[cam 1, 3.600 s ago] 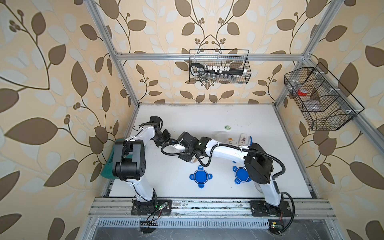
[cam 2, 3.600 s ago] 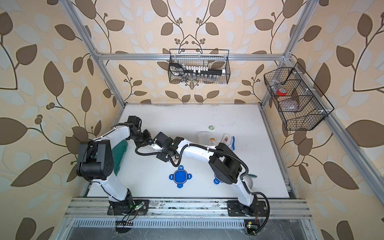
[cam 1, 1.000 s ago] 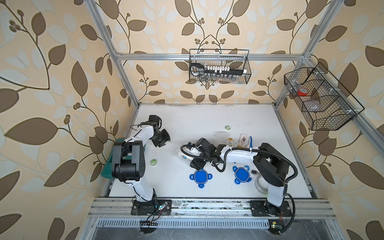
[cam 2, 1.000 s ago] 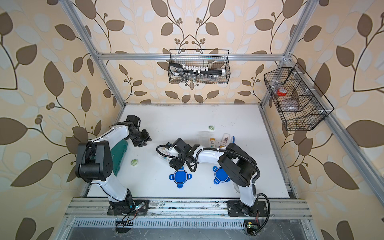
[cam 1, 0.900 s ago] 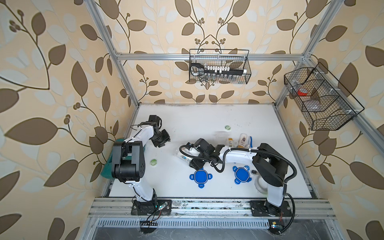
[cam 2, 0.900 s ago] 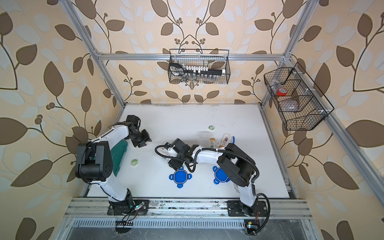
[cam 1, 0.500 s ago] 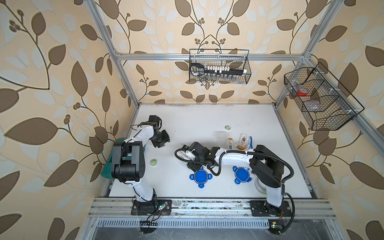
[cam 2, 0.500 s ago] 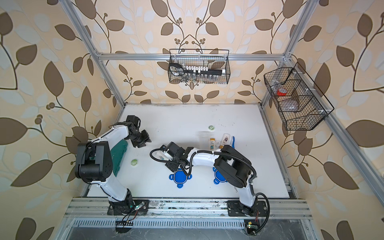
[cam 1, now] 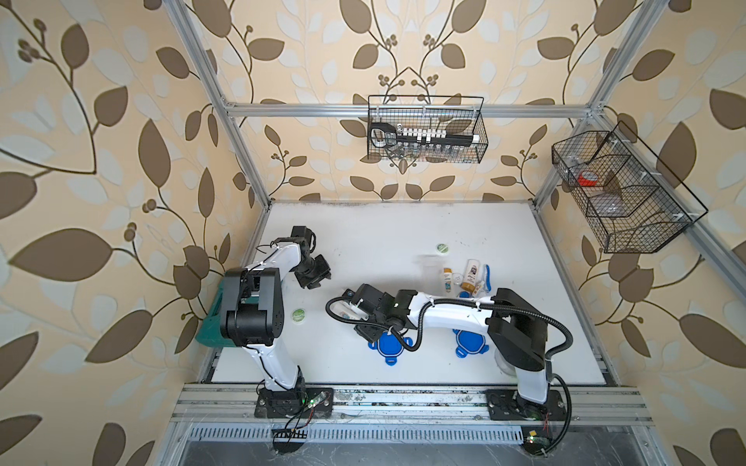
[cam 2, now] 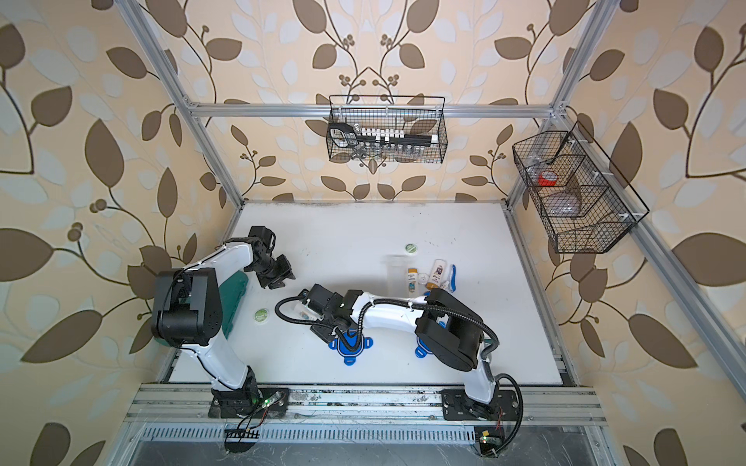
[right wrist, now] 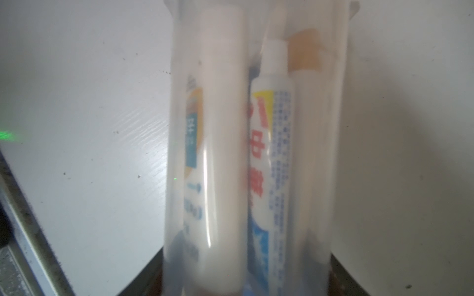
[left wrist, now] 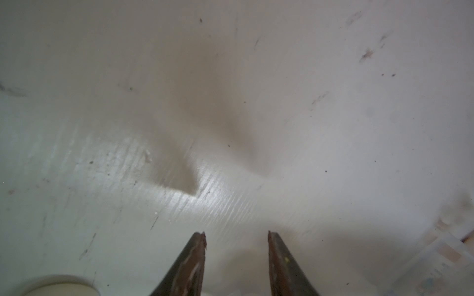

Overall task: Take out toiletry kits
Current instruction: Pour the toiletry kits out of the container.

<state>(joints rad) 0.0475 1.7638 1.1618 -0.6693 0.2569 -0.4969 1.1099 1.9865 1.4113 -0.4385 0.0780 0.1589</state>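
The unpacked kit is a white bottle [right wrist: 220, 153], a printed tube [right wrist: 272, 153] and an orange-capped bottle [right wrist: 305, 56], all still inside a clear jar [right wrist: 175, 102] that the right hand holds on its side. The right hand [right wrist: 246, 252] has one finger on each side of the jar near its base. They seem to have clamped on it. The other kit [cam 1: 464, 276] already lies loose toward the far right of the surface, with a green-white disc [cam 1: 442, 249] just beyond it. This looks like the second unpacking at the point of tipping out the contents. The next move seems to call for a tilt so the contents slide out of the open mouth, clear of the two blue lids [cam 1: 389, 343]. The left hand [cam 1: 314, 274] hangs well apart near the left edge, its fingers parted with nothing between them. Only the right wrist view shows what the jar contains. In both top views the arm covers most of the jar, but they alone show the emptied kit, the lids and a second disc [cam 1: 299, 315]. The left wrist view shows mostly bare surface.
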